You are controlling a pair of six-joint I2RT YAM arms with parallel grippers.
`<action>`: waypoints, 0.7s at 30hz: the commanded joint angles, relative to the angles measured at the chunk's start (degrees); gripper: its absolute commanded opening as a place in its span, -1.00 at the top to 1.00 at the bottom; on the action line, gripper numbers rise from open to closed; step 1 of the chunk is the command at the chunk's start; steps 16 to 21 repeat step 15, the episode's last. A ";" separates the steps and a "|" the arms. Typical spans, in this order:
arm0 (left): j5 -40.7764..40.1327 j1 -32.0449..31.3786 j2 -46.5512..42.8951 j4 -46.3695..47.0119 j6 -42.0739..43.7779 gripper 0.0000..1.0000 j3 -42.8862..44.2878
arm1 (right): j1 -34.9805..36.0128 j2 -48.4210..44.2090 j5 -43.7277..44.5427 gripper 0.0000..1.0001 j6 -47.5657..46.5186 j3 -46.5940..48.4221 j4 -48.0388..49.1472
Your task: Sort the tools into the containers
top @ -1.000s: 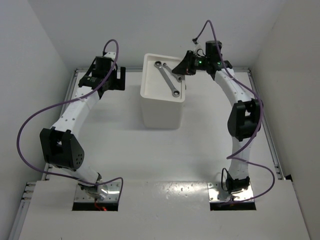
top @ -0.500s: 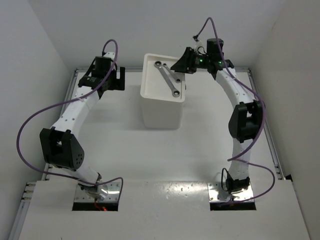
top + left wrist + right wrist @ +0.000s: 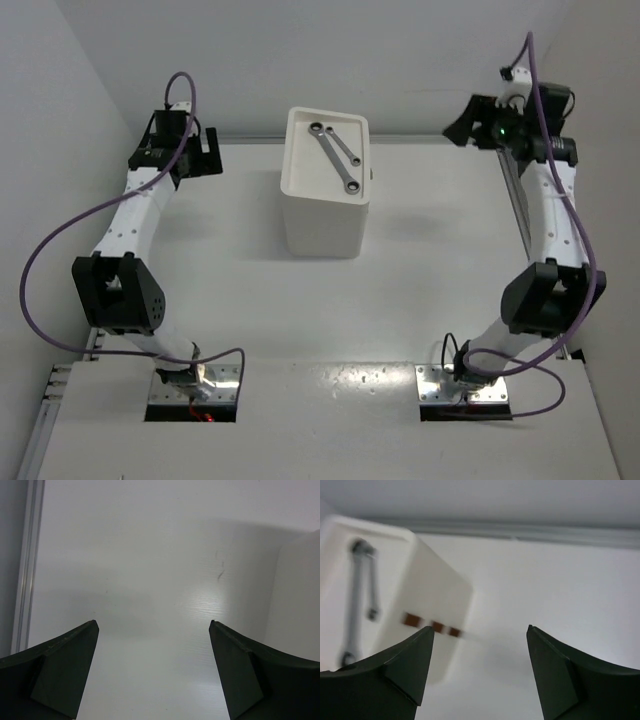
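Tabletop (image 3: 250, 300) was white. Drawer unit (image 3: 322, 228) stood upright near mid far edge. Left end effector (image 3: 207, 158) sat by far-left corner and right end effector (image 3: 458, 120) above far-right corner, both spread wide w/ nothing between the fingers. Two wrenches (image 3: 333, 158) lay side by side in the unit's top tray (image 3: 292, 152), the shorter wrench (image 3: 346, 148) nearer the right edge.

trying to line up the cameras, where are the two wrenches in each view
top external: the wrenches lie upper centre, in the top tray of the drawer unit.
left wrist: not in it.
right wrist: blurred, at the left edge, in the same tray.
shared landmark: the white drawer unit, centre in top external and left of centre in right wrist.
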 commanded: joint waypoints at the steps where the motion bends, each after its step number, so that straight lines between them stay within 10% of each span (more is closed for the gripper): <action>1: -0.66 3.45 2.29 -1.09 -0.82 -0.98 2.41 | -4.27 -0.12 6.04 -0.51 -16.55 -12.66 -8.03; 8: -0.75 7.76 4.32 3.63 0.32 -0.98 -6.43 | -10.25 -0.48 8.50 -0.65 -21.39 -28.66 -2.68; 21: -1.64 8.29 4.32 5.15 1.91 -0.98 -8.58 | -10.87 1.20 8.51 -0.70 -21.40 -29.30 -1.62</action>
